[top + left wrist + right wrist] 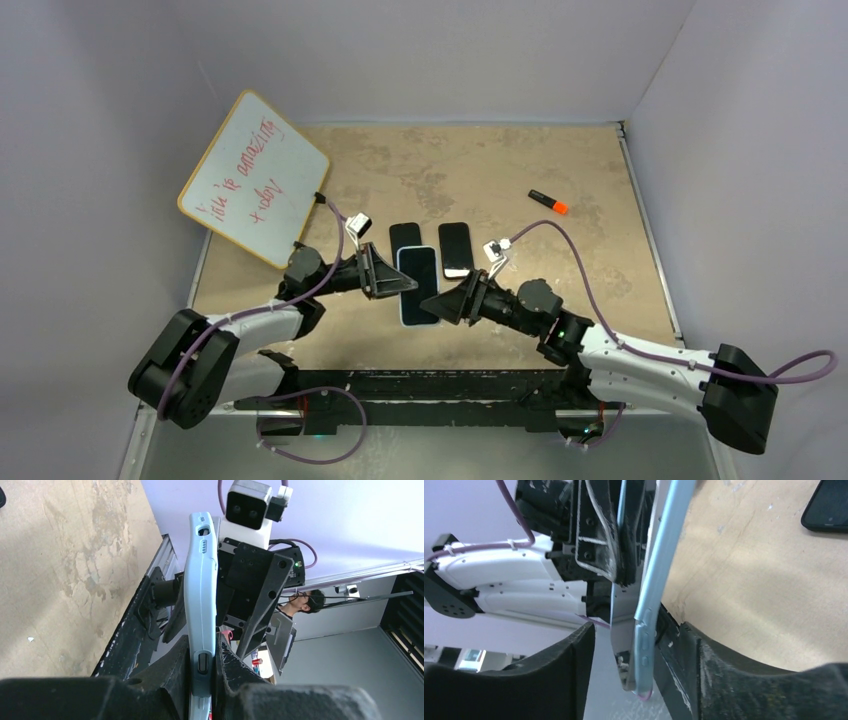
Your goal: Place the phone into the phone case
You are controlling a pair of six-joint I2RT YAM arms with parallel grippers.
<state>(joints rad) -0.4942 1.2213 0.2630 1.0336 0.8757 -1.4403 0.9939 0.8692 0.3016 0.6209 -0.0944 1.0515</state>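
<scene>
A phone (pixel 418 275) with a dark screen sits in a light blue case (pixel 410 321), held above the table between both arms. My left gripper (pixel 392 278) is shut on the case's long edge; in the left wrist view (pixel 202 650) the jaws pinch the case (pixel 201 580) at a side button. My right gripper (pixel 438 303) is open around the case's near corner. In the right wrist view (pixel 639 640) the case edge (pixel 659 575) lies close to the right finger (pixel 679 650), and the glossy phone face (pixel 624 645) stands slightly off the case at that corner.
Two more dark phones (pixel 404 237) (pixel 455 248) lie on the table behind the held one. An orange marker (pixel 549 202) lies at the back right. A whiteboard (pixel 255 178) with red writing leans at the back left. Walls enclose the table.
</scene>
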